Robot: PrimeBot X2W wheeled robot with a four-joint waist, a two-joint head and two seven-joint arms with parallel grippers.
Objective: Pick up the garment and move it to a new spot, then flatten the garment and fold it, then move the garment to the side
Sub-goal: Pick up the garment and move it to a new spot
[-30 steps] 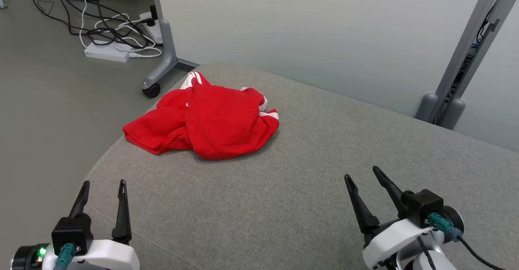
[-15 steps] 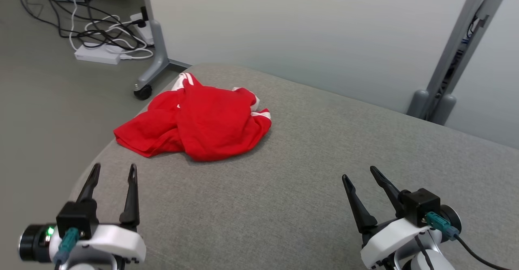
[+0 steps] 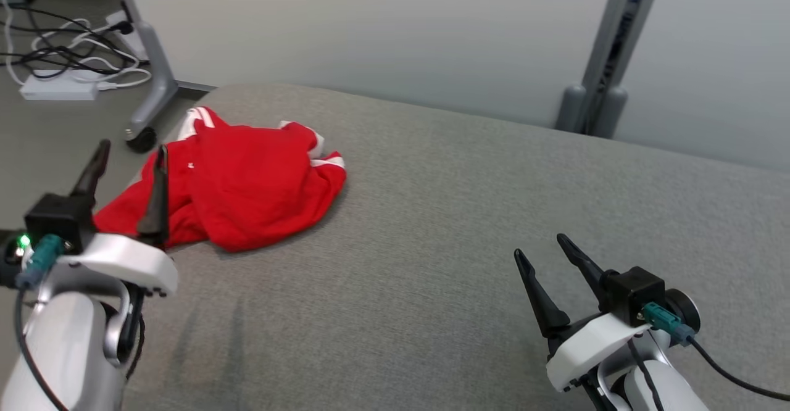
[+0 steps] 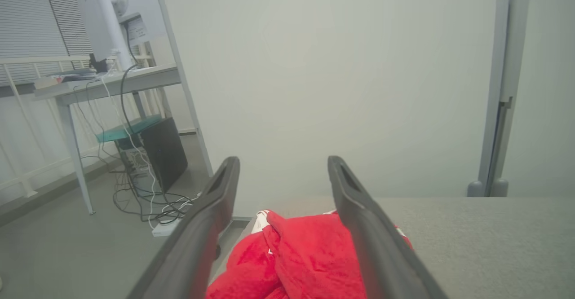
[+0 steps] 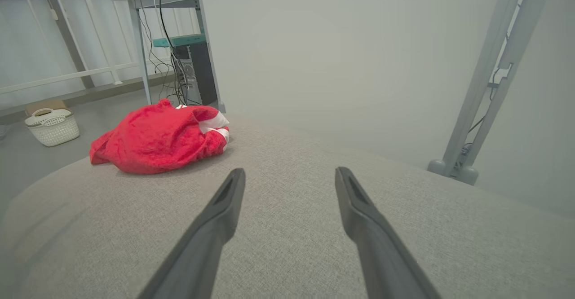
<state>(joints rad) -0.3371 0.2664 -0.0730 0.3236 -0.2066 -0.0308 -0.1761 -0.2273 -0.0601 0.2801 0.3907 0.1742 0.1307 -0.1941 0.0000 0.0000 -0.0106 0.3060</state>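
Nearest, the right gripper [image 3: 540,245] hangs over the near right part of the bench [image 3: 463,226], jaws wide and empty. The left gripper [image 3: 133,147], also spread wide and holding nothing, points at the garment [image 3: 247,182] from the bench's left edge. The red garment lies crumpled at the far left corner, its hem on the rounded edge. A shallow pinch may catch only one layer, and the bunch could then drag off onto the floor [image 3: 55,139], near the cables [image 3: 74,65].

Left gripper [image 4: 283,160] spread — garment [image 4: 305,254] seemingly just beyond.
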